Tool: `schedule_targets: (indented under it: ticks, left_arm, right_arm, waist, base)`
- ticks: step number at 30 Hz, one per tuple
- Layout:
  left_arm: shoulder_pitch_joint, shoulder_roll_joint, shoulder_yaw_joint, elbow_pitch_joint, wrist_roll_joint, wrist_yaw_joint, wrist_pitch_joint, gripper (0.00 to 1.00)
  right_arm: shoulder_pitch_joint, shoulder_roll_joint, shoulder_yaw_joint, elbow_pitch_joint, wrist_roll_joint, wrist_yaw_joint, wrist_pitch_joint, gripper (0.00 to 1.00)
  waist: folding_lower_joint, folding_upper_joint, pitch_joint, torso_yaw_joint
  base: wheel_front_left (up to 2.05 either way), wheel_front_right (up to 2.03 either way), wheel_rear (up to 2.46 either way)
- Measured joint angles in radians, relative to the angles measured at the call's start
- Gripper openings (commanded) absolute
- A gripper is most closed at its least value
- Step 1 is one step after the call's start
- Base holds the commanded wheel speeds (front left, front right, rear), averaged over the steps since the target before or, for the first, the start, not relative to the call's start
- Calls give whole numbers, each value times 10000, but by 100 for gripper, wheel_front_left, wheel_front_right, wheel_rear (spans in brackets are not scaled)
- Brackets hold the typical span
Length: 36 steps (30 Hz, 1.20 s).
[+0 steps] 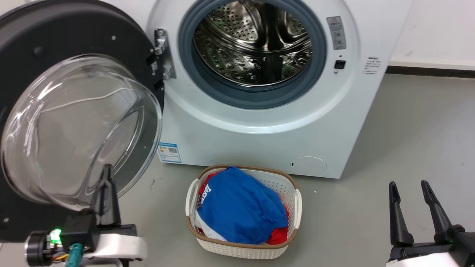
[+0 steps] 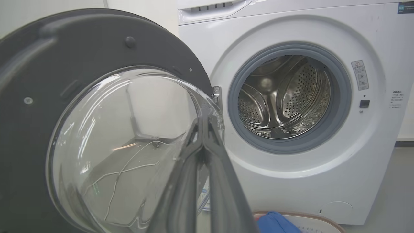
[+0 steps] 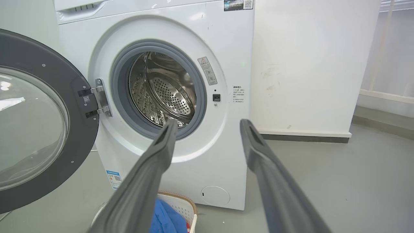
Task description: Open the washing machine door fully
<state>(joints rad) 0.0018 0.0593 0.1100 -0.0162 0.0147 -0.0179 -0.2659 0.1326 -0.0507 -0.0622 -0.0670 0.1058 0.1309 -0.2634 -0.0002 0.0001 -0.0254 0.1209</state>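
Note:
The washing machine [image 1: 259,141] [image 2: 323,181] [image 3: 226,42] is white, its steel drum [image 1: 256,40] exposed behind a grey seal. The washing machine door [image 1: 55,44] [image 2: 81,48] [image 3: 48,84] stands swung out to the left on its hinge [image 1: 163,52], its clear glass bowl [image 1: 74,129] bulging toward me. My left gripper [image 1: 107,172] [image 2: 203,121] is shut with nothing between its fingers, tips right in front of the bowl's lower rim; whether they touch is unclear. My right gripper [image 1: 408,187] [image 3: 208,124] stands open at the lower right, away from the machine.
A white laundry basket [image 1: 293,185] [image 3: 184,207] with blue and red clothes sits on the grey floor before the machine. A white wall [image 3: 307,64] with a dark skirting runs to the right. Bare floor [image 1: 408,141] lies right of the basket.

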Motion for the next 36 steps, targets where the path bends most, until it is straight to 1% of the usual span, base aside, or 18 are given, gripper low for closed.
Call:
schedule_targets:
  ticks: [5,10,14,18,19,20,22,36]
  left_arm:
    - [244,-40,-625,201,-199,2,0,0]
    - [426,-58,-963,485,-552,-48,0,0]
    - [514,-71,-1137,702,-711,-77,0,0]
    - [523,-71,-1198,869,-823,-12,0,0]
    - [540,-73,-1214,913,-872,2,0,3]
    - [549,-73,-1221,965,-899,4,0,29]
    - [566,-73,-1262,1053,-861,17,0,100]
    - [568,-75,-1350,1266,-694,92,0,100]
  right_arm:
    - [162,-2,2,-138,-4,0,0,100]
    - [303,-2,-4,-201,0,0,0,100]
    - [378,-2,-19,-182,31,0,0,100]
    - [548,-2,-6,-130,77,0,0,100]
    - [558,-2,-13,-107,79,0,0,100]
    - [561,-2,-10,-92,79,0,0,100]
    - [576,-2,-21,-52,84,0,0,100]
    - [616,-2,-25,199,182,0,0,100]
  waist:
    - [0,0,-99,-333]
    - [1,0,-180,-628]
    - [1,0,-220,-805]
    - [1,0,-249,-933]
    - [1,0,-258,-961]
    - [1,0,-268,-985]
    - [2,0,-287,-1025]
    - [2,0,-297,-1105]
  base:
    - [0,0,0]
    - [0,0,0]
    - [0,0,0]
    - [0,0,0]
    - [0,0,0]
    - [0,0,0]
    - [0,0,0]
    - [0,0,0]
